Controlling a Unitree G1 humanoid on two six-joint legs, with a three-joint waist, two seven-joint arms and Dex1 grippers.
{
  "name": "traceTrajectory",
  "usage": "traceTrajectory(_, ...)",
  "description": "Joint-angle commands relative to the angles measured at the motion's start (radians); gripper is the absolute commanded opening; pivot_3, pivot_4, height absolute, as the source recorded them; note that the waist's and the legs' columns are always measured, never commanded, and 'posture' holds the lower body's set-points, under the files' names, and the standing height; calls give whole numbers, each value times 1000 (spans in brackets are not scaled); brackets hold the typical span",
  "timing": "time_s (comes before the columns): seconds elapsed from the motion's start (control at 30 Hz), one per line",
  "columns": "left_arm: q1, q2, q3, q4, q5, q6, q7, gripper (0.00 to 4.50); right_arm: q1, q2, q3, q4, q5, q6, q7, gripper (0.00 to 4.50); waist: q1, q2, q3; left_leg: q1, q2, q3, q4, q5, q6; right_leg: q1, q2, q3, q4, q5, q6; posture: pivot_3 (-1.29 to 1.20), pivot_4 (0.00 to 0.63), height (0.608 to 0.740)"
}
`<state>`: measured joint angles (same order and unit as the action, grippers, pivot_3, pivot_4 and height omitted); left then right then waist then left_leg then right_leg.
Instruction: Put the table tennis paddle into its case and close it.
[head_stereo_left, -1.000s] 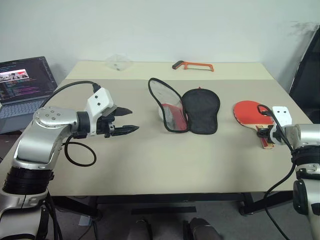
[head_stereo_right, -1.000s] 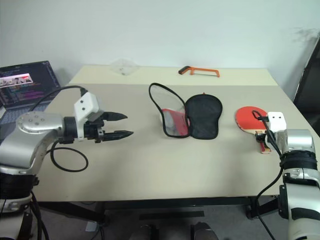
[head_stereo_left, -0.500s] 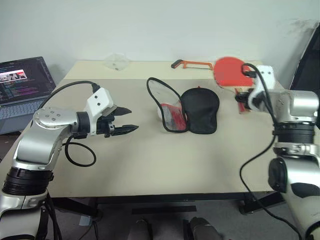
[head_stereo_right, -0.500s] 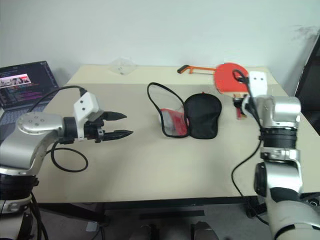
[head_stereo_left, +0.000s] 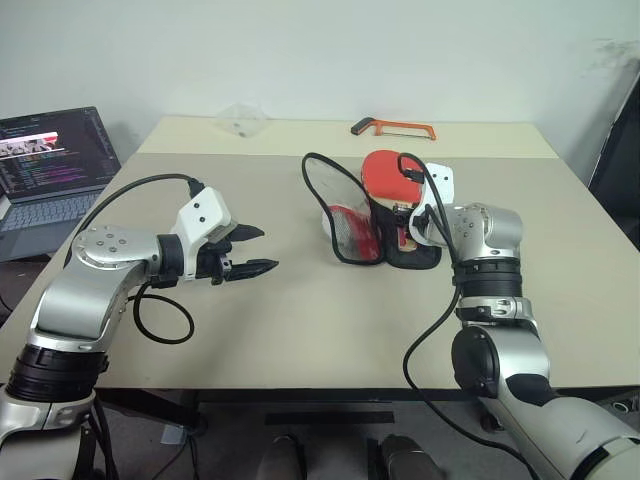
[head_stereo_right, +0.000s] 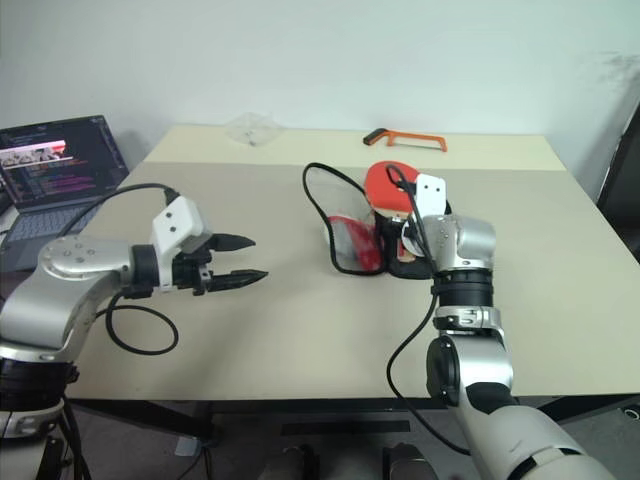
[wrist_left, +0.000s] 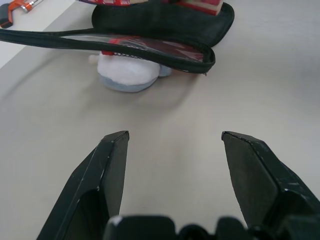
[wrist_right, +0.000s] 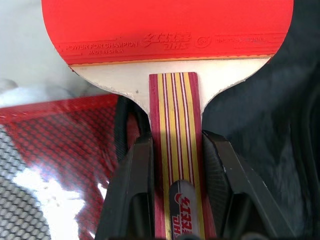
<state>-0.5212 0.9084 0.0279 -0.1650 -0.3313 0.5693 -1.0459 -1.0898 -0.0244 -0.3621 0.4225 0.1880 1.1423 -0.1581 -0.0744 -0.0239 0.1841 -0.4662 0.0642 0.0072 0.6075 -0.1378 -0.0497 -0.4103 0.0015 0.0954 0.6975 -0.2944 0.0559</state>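
Right claw (wrist_right: 176, 165), pinching the red-rubbered table tennis paddle (head_stereo_left: 385, 170), now over soft open case (head_stereo_left: 400, 235); left claw (wrist_left: 175, 145) spread.

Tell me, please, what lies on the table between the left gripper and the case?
A small white and blue-grey soft object, as the left wrist view shows between the open left gripper and the case.

Both head eyes look forward and down over the table (head_stereo_left: 300, 330) – one shared scene; each wrist camera sits close behind its fingers, facing the case (wrist_left: 165, 22).
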Motion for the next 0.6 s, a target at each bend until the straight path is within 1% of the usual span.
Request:
traceTrajectory(0.03,2,15,31,-45,-12,7,13,3233,-18,-3,-18,12,3,-66,-36,980,-1,0,0,0,0,0,0,0,0,0,0,0,0,0,0,0,150,740)
traceTrajectory(0.2,6,17,31,-54,-13,13,16,3233,-39,-4,-20,116,-7,-126,-79,980,-8,0,0,0,0,0,0,0,0,0,0,0,0,0,0,0,150,740)
traceTrajectory(0.6,6,19,29,-64,-11,22,20,3233,-108,-28,-19,306,10,-263,-110,980,-11,0,0,0,0,0,0,0,0,0,0,0,0,0,0,0,150,740)
